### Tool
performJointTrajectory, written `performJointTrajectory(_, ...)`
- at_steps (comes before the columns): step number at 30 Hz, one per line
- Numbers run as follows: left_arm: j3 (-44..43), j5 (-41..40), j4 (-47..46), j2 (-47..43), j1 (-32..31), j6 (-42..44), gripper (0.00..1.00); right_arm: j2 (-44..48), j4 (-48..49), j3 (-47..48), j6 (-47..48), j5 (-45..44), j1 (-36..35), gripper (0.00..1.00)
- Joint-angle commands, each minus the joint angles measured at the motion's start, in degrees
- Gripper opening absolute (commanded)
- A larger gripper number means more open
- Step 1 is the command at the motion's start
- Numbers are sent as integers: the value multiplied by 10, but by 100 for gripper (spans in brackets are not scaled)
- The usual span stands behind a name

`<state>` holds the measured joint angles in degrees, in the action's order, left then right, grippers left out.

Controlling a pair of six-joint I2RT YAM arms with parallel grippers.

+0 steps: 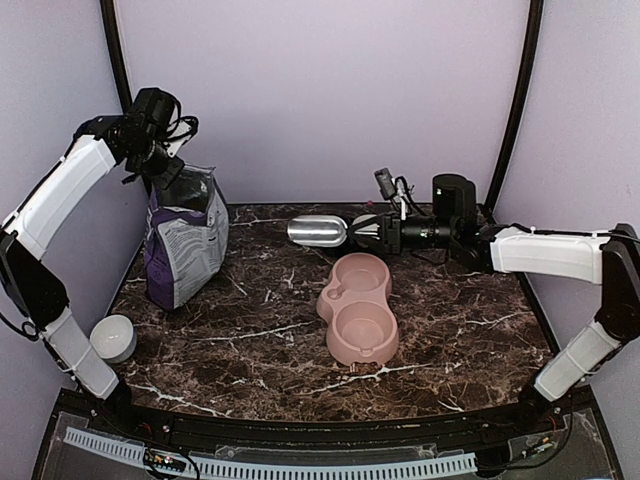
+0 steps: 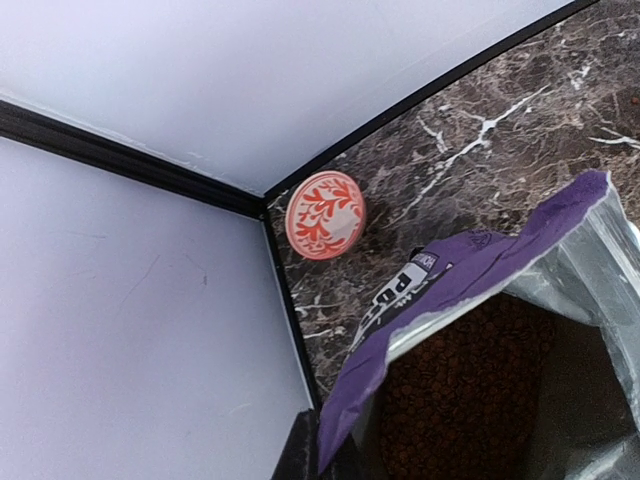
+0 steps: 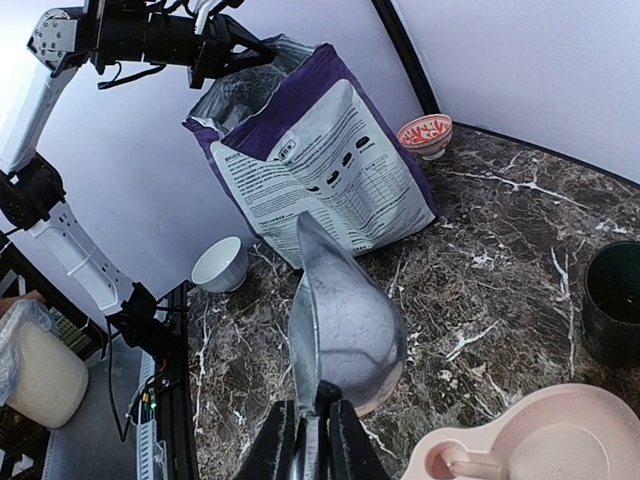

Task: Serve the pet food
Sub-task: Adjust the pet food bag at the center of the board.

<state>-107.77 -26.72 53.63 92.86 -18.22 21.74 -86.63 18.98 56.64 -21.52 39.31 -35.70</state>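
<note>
Far L: white bowl [image 1: 114, 337] on table [image 1: 250, 350], beside L arm base. Above: L gripper [image 1: 168, 170] pinched tight on top rim of bag [image 1: 185, 245]; bag upright, mouth held open. Kibble [image 2: 450, 390] inside bag only, well below rim; none seen in dish. Centre: scoop [image 1: 318, 231] level in air between bag and dish, tip toward bag; contents not discernible. R gripper [image 1: 365, 232] clamped on scoop handle [image 3: 308, 420]. Below it: pink dish [image 1: 358, 308], both wells bare.

Risks (judged):
- Off-line entry w/ scoop: catches foil rim, drags or tips bag. Held at one point only, so may swing or pull free.
- Narrow mouth, deep kibble: shallow dip, poor fill.
- Thin handle grip: possible twist under load, spill en route.
- Overshoot on pour: kibble on table, not in well.
</note>
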Motion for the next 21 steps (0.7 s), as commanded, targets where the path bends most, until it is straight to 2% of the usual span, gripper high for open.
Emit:
performJointTrajectory(1, -66, -131, -184, -98, 10, 74, 0, -12, 40, 27, -6, 18, 3, 0)
performJointTrajectory(6, -28, -210, -292, -104, 12, 172, 0, -24, 48, 36, -9, 26, 3, 0)
performJointTrajectory(10, 3, -234, -326, -104, 12, 201, 0, -25, 48, 28, -8, 25, 4, 0)
performJointTrajectory(16, 94, -239, -298, -121, -1, 160, 0, 2, 45, -19, -14, 12, 5, 0)
performJointTrajectory(21, 154, -271, -247, -122, -78, 104, 0, 48, 37, -72, -13, -12, 4, 0)
